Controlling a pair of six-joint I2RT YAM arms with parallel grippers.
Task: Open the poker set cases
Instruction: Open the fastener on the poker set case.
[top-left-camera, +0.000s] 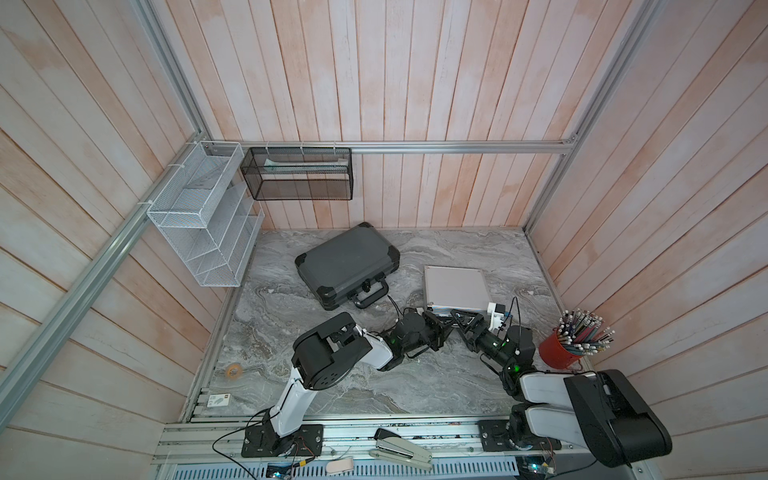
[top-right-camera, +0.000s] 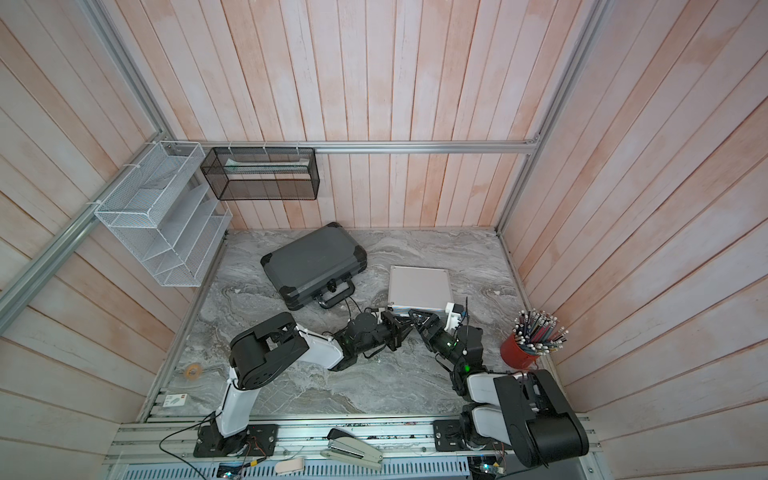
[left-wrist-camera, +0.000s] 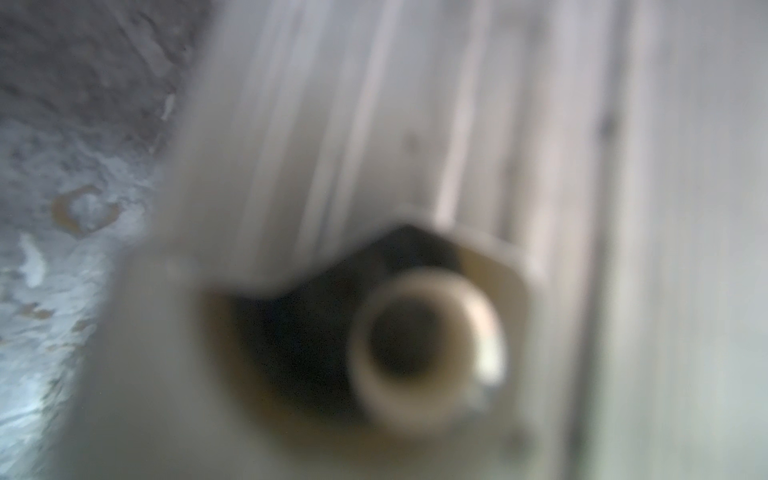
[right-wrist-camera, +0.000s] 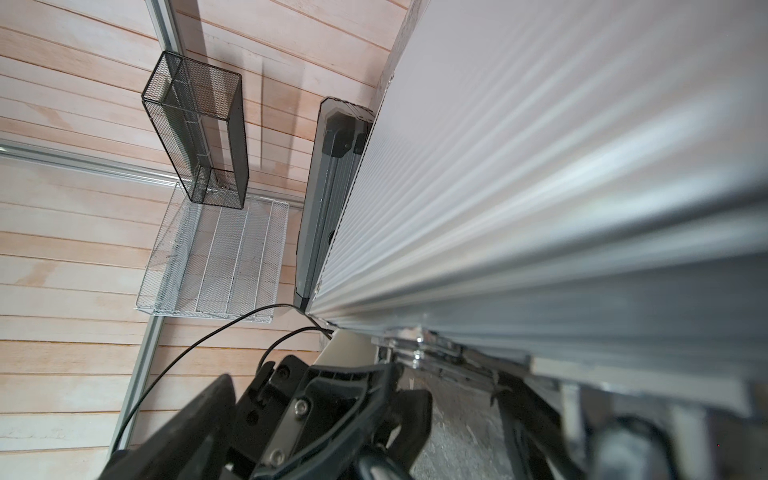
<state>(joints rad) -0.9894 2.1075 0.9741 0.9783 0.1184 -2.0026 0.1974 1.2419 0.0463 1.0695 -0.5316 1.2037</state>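
Both poker set cases lie shut on the marble table. The larger dark grey case (top-left-camera: 347, 266) (top-right-camera: 313, 262) sits at the back left, with its black handle (top-left-camera: 371, 296) facing forward. The ribbed silver case (top-left-camera: 455, 286) (top-right-camera: 419, 286) lies to its right. Both grippers meet at the silver case's front edge. My left gripper (top-left-camera: 438, 328) (top-right-camera: 395, 328) is shut near the front left end. The left wrist view is a close blur of the ribbed case side (left-wrist-camera: 415, 124). My right gripper (top-left-camera: 463, 318) (top-right-camera: 419, 318) stands open beside it, by a chrome latch (right-wrist-camera: 419, 349) under the silver lid (right-wrist-camera: 540, 166).
A red cup of pencils (top-left-camera: 559, 349) stands close to the right arm. A tape roll (top-left-camera: 234, 371) lies front left, and a stapler (top-left-camera: 401, 449) rests on the front rail. A white mesh rack (top-left-camera: 203, 220) and a black mesh basket (top-left-camera: 297, 174) hang on the walls.
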